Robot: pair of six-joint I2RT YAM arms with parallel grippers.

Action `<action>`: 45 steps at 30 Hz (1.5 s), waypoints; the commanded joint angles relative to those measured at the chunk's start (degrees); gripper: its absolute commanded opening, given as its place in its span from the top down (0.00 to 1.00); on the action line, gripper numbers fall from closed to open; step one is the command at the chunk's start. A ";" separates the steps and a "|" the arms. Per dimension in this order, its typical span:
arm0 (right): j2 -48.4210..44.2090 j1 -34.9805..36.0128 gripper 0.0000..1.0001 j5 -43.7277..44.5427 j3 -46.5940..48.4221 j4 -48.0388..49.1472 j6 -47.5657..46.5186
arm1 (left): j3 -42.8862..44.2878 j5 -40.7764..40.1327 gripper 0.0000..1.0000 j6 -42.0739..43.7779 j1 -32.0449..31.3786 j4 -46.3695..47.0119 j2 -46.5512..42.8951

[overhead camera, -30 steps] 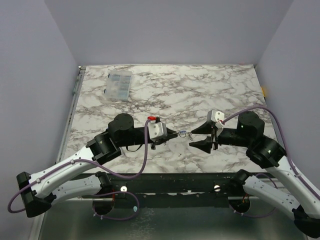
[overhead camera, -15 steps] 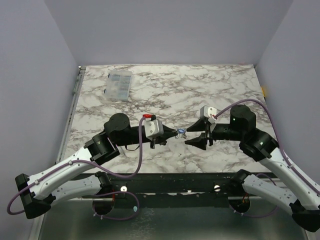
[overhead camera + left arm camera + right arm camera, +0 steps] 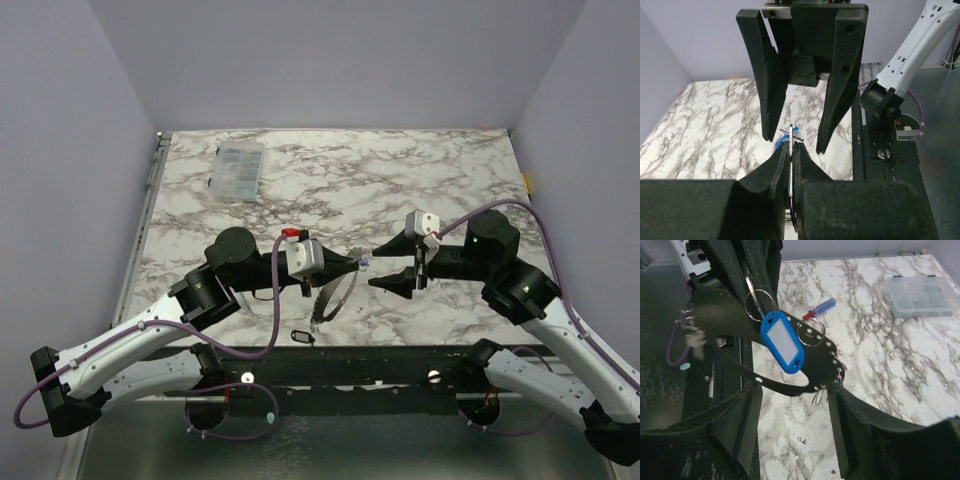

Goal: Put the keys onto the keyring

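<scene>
My left gripper (image 3: pixel 352 262) is shut on the thin metal ring (image 3: pixel 791 142) of the keyring, with a blue tag (image 3: pixel 782 342) hanging from the ring. The flexible band (image 3: pixel 335 290) dangles below it in a loop and looks dark with small holes in the right wrist view (image 3: pixel 826 357). My right gripper (image 3: pixel 374 268) is open and empty, its fingertips either side of the ring and just right of it. It also shows in the right wrist view (image 3: pixel 792 415). A small dark tag hangs at the low end of the band, over the table near the front edge.
A clear plastic box (image 3: pixel 238 168) stands at the back left of the marble table (image 3: pixel 450 180). A small red-and-blue screwdriver (image 3: pixel 820 307) lies on the table beyond the band. Purple walls close in the sides and back.
The band has dropped and now hangs in a loop under my left gripper. A small dark tag has appeared, hanging at the low end of the band. My right gripper has shifted slightly left.
</scene>
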 commanded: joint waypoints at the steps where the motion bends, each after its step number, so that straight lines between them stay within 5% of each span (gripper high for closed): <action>1: 1.24 0.30 0.36 -5.27 -1.94 3.42 4.91 | -0.14 -3.52 1.00 -0.88 -0.16 3.42 -0.16; 12: -2.80 0.26 0.36 5.29 -9.82 15.33 22.56 | -2.98 -21.17 1.00 -7.82 -0.16 12.45 4.05; 22: -2.54 0.31 0.32 7.79 -12.45 20.74 26.95 | -0.99 -39.29 1.00 -16.81 -0.16 15.32 9.00; 39: 4.36 0.31 0.31 10.92 -12.49 25.65 17.69 | 0.57 -41.86 1.00 -22.00 -0.20 18.37 11.50; 45: 7.06 0.31 0.40 12.21 -11.64 27.12 11.78 | 1.23 -40.00 1.00 -24.40 -0.27 18.44 11.05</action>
